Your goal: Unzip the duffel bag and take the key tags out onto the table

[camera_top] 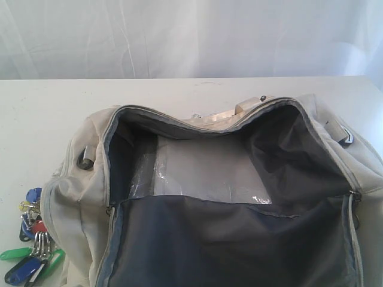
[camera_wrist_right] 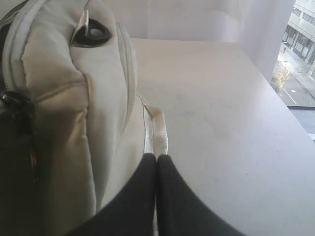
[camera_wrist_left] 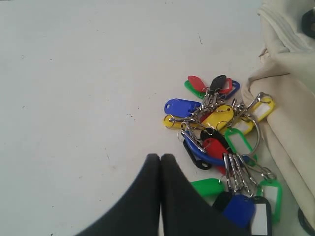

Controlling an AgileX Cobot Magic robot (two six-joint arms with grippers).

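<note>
Left hand (camera_wrist_left: 161, 157), closed, is just beside the key tags (camera_wrist_left: 216, 140) on the table (camera_wrist_left: 74, 73).

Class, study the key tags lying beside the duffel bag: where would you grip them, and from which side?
Probably pinch the metal rings mid-bunch, coming from above on the open table side: the key tags lie splayed flat, and the duffel bag crowds the other side.

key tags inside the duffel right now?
No, the key tags lie in a bunch on the table, just outside the duffel bag, against its end.
</note>
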